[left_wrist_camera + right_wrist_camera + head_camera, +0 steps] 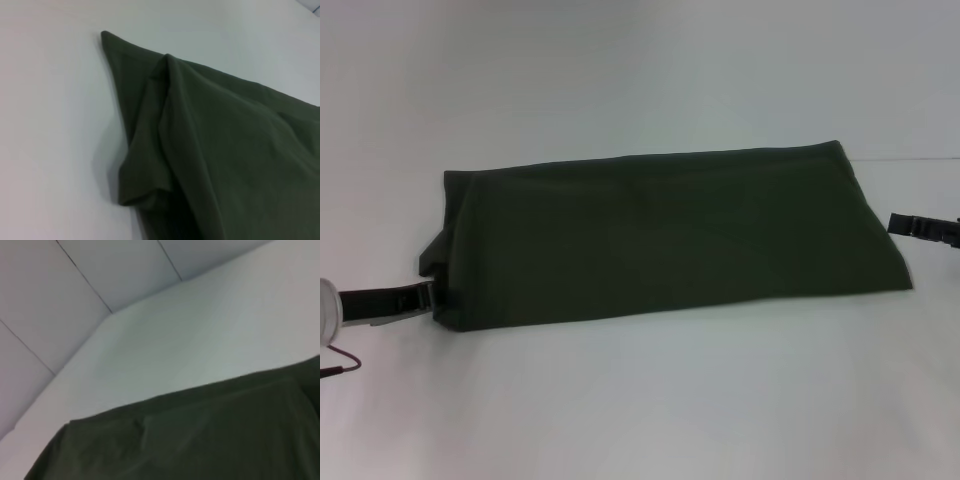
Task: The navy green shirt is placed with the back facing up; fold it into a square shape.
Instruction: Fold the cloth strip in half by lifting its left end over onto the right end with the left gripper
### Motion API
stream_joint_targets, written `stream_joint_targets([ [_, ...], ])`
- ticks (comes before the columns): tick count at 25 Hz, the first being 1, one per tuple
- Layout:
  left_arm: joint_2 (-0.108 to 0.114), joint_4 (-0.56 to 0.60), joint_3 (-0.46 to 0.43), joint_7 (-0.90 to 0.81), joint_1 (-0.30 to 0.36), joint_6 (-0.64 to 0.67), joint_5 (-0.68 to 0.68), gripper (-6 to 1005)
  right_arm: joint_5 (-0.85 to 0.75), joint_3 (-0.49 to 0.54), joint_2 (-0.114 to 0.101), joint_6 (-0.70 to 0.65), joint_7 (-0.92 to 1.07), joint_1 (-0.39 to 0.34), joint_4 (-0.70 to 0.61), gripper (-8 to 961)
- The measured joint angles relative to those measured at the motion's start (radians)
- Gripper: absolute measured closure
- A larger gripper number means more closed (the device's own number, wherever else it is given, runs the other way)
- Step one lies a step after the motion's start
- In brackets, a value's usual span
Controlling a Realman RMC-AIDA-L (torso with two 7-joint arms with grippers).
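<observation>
Soft olive knit, limp and light by the look of it; I judge the navy green shirt point(660, 235) will sag and slide on itself the moment I lift an edge, so it wants holding at corners, both layers together. Nearest me the white surface point(650, 410) lies bare, then the shirt's near long edge, already folded into a wide band lying across the middle of the surface. My left claw point(432, 297) sits low at the band's left near corner, touching the cloth; I cannot tell whether its jaws are parted or pinching. In the left wrist view a tucked sleeve bunches at that end, a lumpy spot I would grip past, not on. My right claw point(920, 227) hangs just beside the right end, apart from the fabric, its opening also unclear to me. Farther back, the far edge runs straight, and I would carry one short end across to the other
</observation>
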Motion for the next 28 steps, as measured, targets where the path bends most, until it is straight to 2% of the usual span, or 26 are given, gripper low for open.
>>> stream_joint_targets([
  [7, 0.003, 0.0, -0.003, 0.002, -0.003, 0.002, 0.0, 969, -0.265, -0.059, -0.074, 0.015, 0.312, 0.118, -0.003, 172],
  [11, 0.003, 0.0, -0.002, 0.002, -0.003, 0.002, 0.001, 968, -0.361, -0.078, -0.082, 0.052, 0.375, 0.156, -0.005, 180],
  [17, 0.003, 0.0, -0.002, 0.011, -0.002, 0.004, 0.003, 968, -0.435, -0.128, -0.068, 0.138, 0.413, 0.193, 0.011, 196],
  [28, 0.003, 0.002, -0.002, 0.014, 0.0, 0.006, 0.003, 968, -0.438, -0.198, -0.002, 0.302, 0.396, 0.208, 0.039, 227],
])
